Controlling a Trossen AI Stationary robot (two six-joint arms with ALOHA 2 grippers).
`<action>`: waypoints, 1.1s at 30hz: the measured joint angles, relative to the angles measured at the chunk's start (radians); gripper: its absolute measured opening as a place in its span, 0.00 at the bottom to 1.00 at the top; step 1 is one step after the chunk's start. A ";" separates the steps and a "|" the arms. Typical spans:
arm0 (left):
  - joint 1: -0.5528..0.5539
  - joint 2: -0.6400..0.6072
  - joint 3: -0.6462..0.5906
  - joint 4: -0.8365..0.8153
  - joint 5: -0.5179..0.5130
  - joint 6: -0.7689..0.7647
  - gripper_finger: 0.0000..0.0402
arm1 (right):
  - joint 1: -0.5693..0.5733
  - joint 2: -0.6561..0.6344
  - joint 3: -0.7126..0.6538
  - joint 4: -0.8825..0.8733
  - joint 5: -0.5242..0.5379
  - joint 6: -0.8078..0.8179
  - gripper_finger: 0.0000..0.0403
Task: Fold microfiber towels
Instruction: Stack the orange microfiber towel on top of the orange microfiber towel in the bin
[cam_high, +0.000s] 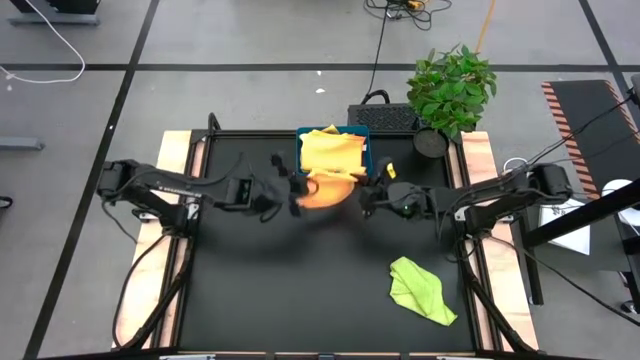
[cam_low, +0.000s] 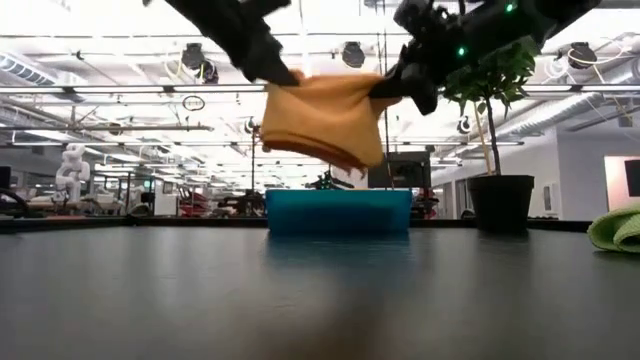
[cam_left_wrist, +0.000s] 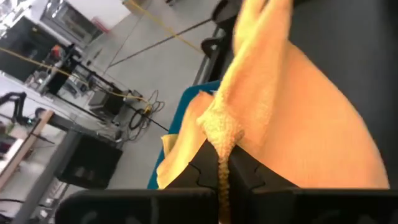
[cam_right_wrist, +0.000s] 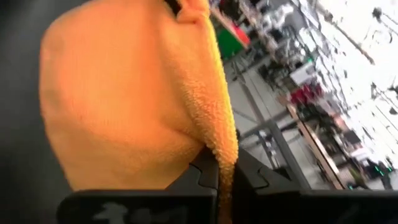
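An orange-yellow microfiber towel (cam_low: 325, 118) hangs in the air between my two grippers, above the table's middle and in front of the blue tray (cam_low: 338, 212). My left gripper (cam_low: 290, 76) is shut on its left upper end. My right gripper (cam_low: 392, 86) is shut on its right upper end. In the high view the towel (cam_high: 327, 193) shows between the left gripper (cam_high: 298, 190) and the right gripper (cam_high: 362, 193). A pale yellow towel (cam_high: 332, 152) lies in the tray (cam_high: 368, 150). A lime green towel (cam_high: 420, 290) lies crumpled on the table at the near right. My left gripper pinches a bunched edge of the orange-yellow towel (cam_left_wrist: 219, 140) between its two fingers, coming from the table's left, slanting slightly down. The towel is lifted clear of the table and sags below the hold. One layer or several, I cannot tell. My right gripper pinches the towel's opposite edge (cam_right_wrist: 219, 146) between its two fingers, coming nearly level from the table's right. The cloth hangs below the fingers in a slack drape, clear of the table.
A potted plant (cam_high: 450, 88) stands at the table's far right corner, behind my right arm. Light wooden strips (cam_high: 172, 160) run along the table's left and right sides. The dark tabletop (cam_high: 280, 290) stretches toward the near edge.
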 joint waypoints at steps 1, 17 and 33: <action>0.031 0.002 -0.015 0.041 0.023 0.013 0.01 | -0.019 -0.004 0.000 -0.019 -0.001 0.001 0.00; 0.382 0.138 -0.157 0.488 0.364 0.019 0.01 | -0.318 0.013 0.002 -0.084 -0.216 0.170 0.00; 0.464 0.210 -0.161 0.592 0.373 0.063 0.01 | -0.475 0.164 0.001 0.084 -0.344 0.130 0.00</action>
